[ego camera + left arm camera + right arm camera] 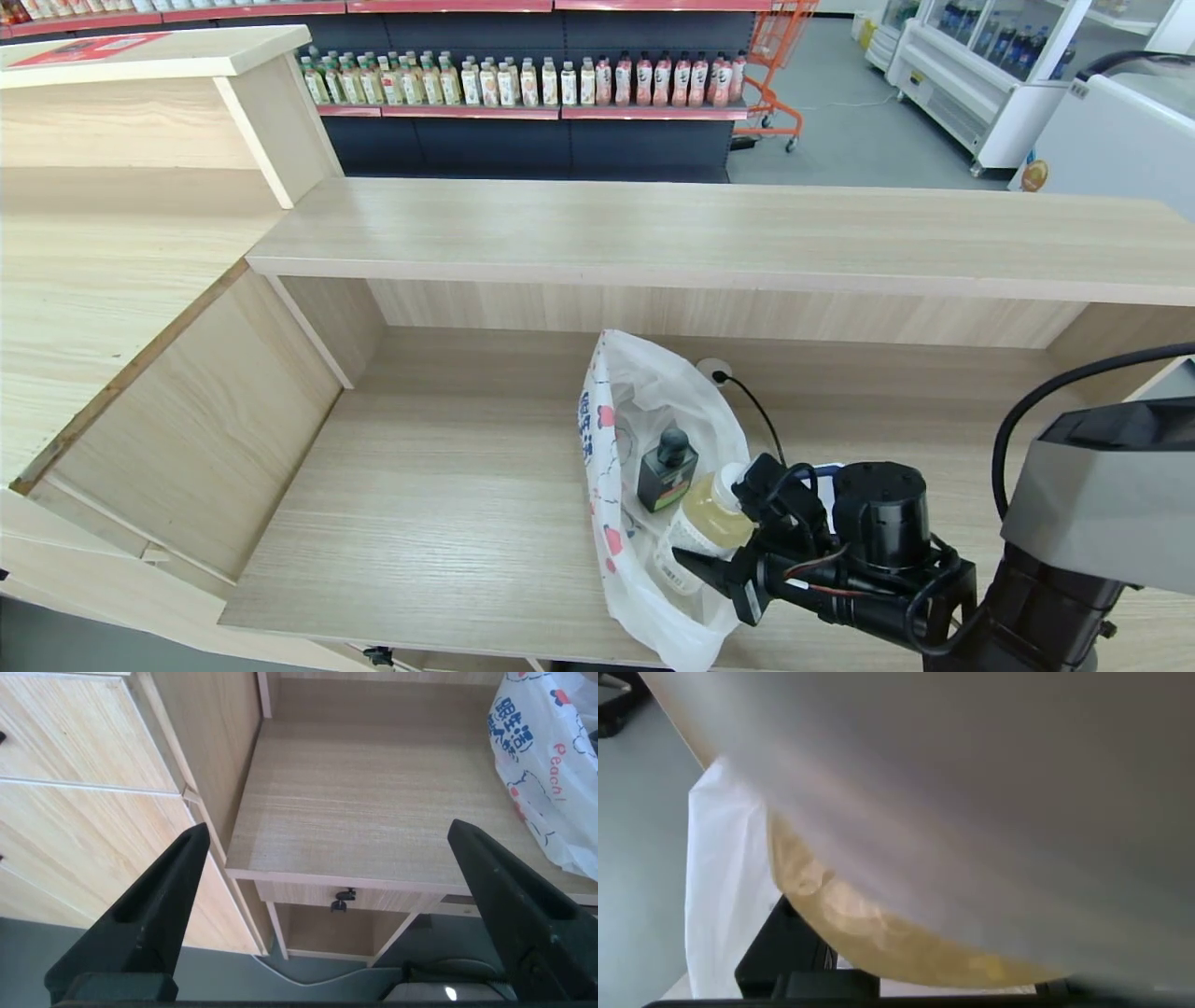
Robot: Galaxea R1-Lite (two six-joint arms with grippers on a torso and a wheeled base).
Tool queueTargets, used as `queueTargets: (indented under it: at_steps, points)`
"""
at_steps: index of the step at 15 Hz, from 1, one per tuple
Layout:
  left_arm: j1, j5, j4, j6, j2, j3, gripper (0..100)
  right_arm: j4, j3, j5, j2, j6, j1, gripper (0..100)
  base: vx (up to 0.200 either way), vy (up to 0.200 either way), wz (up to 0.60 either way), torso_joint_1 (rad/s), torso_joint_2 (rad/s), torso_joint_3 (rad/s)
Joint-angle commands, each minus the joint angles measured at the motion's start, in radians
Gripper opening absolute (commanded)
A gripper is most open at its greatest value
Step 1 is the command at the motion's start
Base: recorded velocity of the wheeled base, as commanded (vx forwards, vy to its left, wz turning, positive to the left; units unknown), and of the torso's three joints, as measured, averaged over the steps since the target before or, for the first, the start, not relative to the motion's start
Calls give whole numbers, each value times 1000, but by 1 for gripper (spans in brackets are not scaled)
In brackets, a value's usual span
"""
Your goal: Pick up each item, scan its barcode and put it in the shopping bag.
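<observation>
Releasing the pale bottle of yellowish drink [708,521], my right pincer [726,534] is opening around it, one black finger on each side of its body. The bottle is tilted at the open mouth of the white shopping bag [627,392], low among the bag's walls. I cannot tell whether it touches the bag's bottom. From my right wrist, the yellow liquid of the bottle [878,929] sits pressed close, with the white plastic of the bag [717,877] beside it.

Inside the bag a small dark bottle with a black cap [667,474] stands upright, just beside the one I am releasing. The bag slumps on the lower wooden counter [439,504], near its front edge, and has pink and blue print on its outer side.

My left pincer [329,833] is released, its two black fingers [154,919] spread wide apart with nothing between them. It hangs out past the counter's front edge, well apart from the bag [547,775], looking over the bare wood toward it.
</observation>
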Motion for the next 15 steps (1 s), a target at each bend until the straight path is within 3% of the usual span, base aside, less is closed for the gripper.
queueTargets:
  at_steps: [1,5,11,15]
  points:
    - [0,0,0,0,0,1,100,-1,-2,2,28,-7,-9,100,0,0,0,0,0,0]
    - [0,0,0,0,0,0,100,2,-8,8,-25,41,-12,100,0,0,0,0,0,0]
    - [0,0,0,0,0,0,100,83,70,1,-354,188,-52,100,0,0,0,0,0,0]
    - [0,0,0,0,0,0,100,522,126,-4,-887,194,-230,100,0,0,0,0,0,0]
